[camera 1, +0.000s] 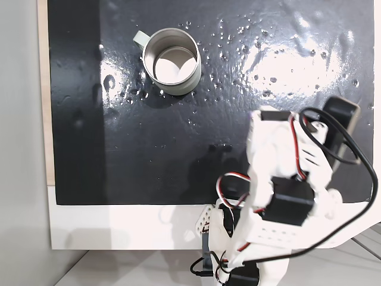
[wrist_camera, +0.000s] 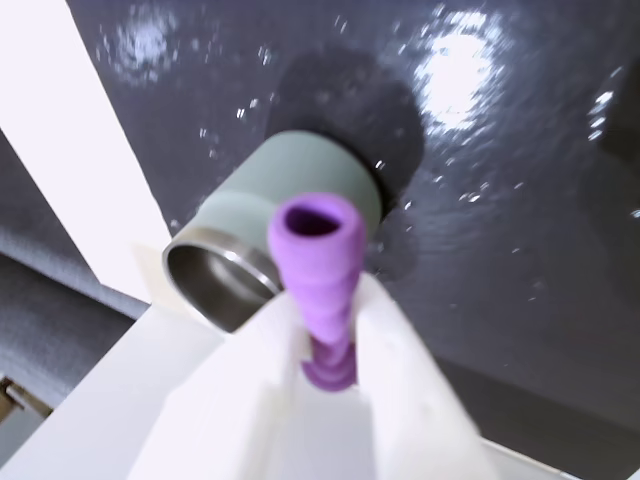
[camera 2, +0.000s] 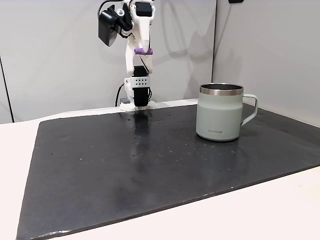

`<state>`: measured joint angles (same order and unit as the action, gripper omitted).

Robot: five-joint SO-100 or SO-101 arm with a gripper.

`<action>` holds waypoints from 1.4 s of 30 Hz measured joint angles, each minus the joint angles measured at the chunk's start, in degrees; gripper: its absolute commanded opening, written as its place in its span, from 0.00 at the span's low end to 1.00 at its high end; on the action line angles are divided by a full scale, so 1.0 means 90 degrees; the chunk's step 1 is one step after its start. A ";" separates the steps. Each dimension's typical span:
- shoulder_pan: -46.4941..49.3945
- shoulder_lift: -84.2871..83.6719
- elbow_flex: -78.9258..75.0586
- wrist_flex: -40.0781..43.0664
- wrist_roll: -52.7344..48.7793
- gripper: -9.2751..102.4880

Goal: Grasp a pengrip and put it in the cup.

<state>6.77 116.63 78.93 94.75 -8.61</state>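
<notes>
Clearly clamped: pengrip (wrist_camera: 318, 268) pinched between the white fingers (wrist_camera: 398, 352) of the tool (wrist_camera: 325, 345), jaws narrowed onto its lower half, open purple end poking out past the fingertips. Held that way, presumably, so the free end can slide out cleanly once the jaws part. Raised high on the arm in a fixed view, tool (camera 2: 143, 51) well above the dark mat (camera 2: 150, 165) covering the surface, likely for clearance over the rim. Cup (wrist_camera: 270, 235) just beyond the tool's tip in the wrist view, upright on the mat, mouth open. Well apart from the tool in a fixed view, cup (camera 1: 171, 61) toward the far left corner. Transport stage, by the look of it; release not yet due.
</notes>
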 measured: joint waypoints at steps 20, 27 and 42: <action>-0.2432 -0.3037 -0.2764 -0.0713 0.2080 0.08; -0.2871 -0.3809 -0.3594 -0.0791 0.2324 0.08; -0.3105 -0.4150 -0.3809 -0.0811 0.2334 0.43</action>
<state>-21.18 79.28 44.65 87.45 12.39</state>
